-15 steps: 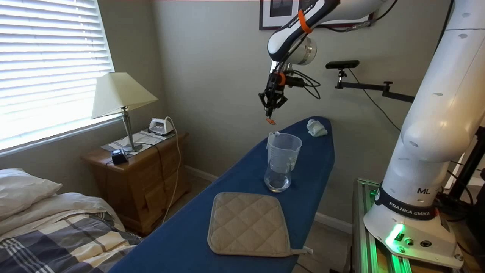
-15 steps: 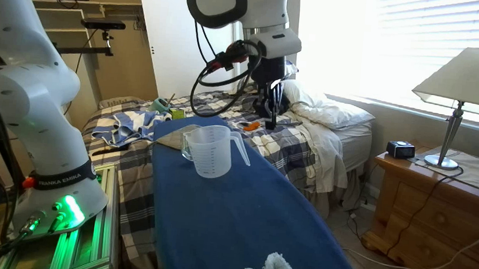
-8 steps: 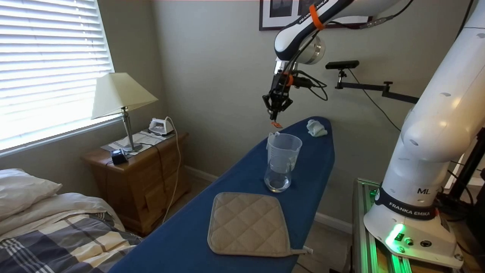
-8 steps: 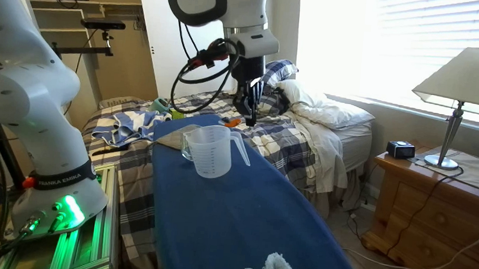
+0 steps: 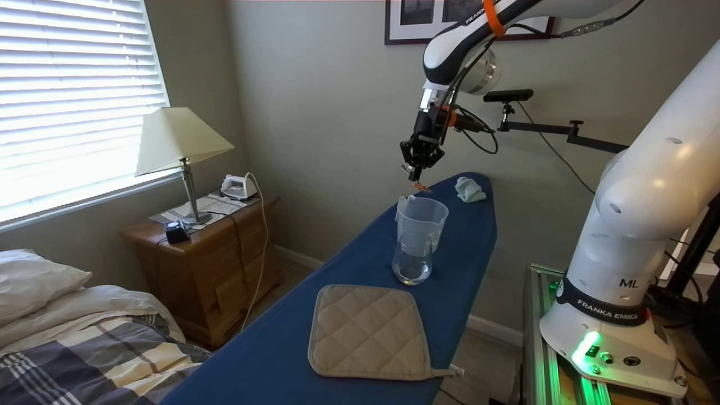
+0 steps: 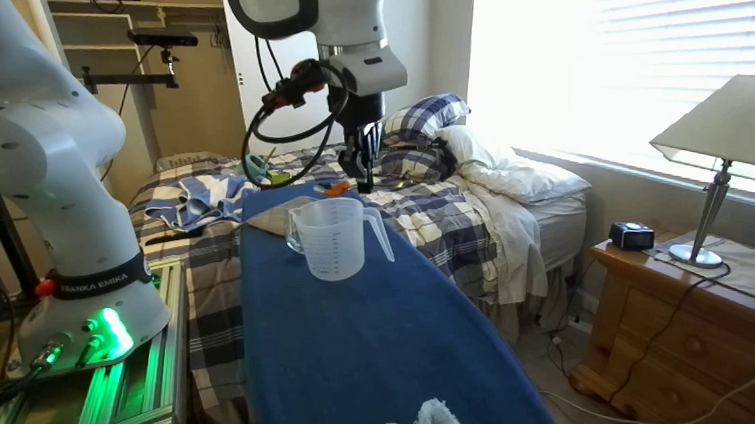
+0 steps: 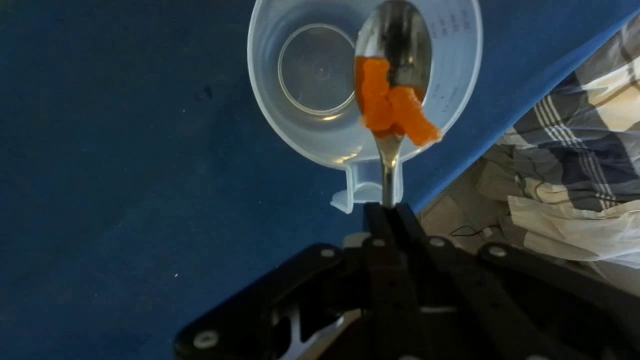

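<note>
Gripper (image 7: 388, 206) has fingers clenched on spoon (image 7: 407, 55), orange chunks (image 7: 376, 95) in bowl, above measuring jug (image 7: 307, 135) on blue board (image 7: 150, 160).

"FRANKA EMIKA" on blk band (image 5: 604, 308), "ML" on wht arm (image 5: 647, 219)

By the tapered end of the ironing board (image 5: 360, 261) I see a white cloth (image 5: 470, 190); a quilted pad (image 5: 368, 332) lies by the near long edge; past the far one a nightstand (image 5: 202, 281) bears a lamp (image 5: 183, 138).

pieces (image 7: 377, 102) on spoon (image 7: 400, 55) | spoon above jug (image 6: 332, 242) | jug on ironing board (image 6: 367, 346), between glass (image 5: 412, 267) and cloth (image 5: 469, 190)
</note>
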